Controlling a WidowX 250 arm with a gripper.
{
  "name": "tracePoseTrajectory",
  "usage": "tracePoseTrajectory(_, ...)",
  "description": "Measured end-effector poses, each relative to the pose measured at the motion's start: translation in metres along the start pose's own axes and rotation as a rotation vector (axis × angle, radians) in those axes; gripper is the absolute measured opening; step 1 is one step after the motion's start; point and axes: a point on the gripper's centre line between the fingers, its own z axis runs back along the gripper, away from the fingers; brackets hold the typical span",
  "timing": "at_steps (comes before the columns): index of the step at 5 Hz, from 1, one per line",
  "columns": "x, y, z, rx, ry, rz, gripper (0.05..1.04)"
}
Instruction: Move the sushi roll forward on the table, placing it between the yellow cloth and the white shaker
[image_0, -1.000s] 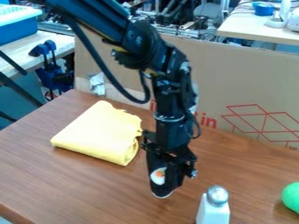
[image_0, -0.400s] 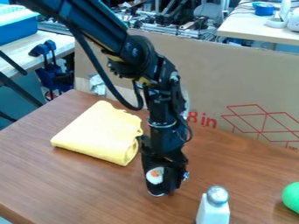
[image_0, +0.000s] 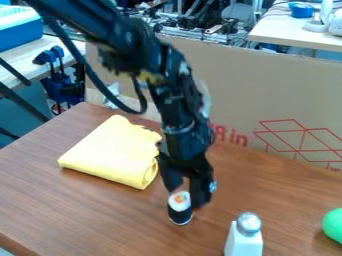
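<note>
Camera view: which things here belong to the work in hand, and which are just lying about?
In hand:
- dark-sided sushi roll, at the pincer's tips
- pincer, open

Lying about:
- folded yellow cloth
- white shaker with a silvery top
- round green thing at the right edge
- cardboard standing behind

The robot arm is black with bulky, rounded joints, slimmer lower segments and a loose black cable.

Just one cam, set above the wooden table (image_0: 80, 215) — fairly close, angled down, facing the cardboard (image_0: 244, 85) behind it.
</note>
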Motion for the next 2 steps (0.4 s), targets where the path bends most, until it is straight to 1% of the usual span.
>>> tracePoseTrajectory(1, 0.002, -0.008, 0.03, 0.069, -0.029, 0.007, 1.005)
tracePoseTrajectory(2, 0.01, -0.023, 0.05, 0.113, 0.009, 0.008, 1.005)
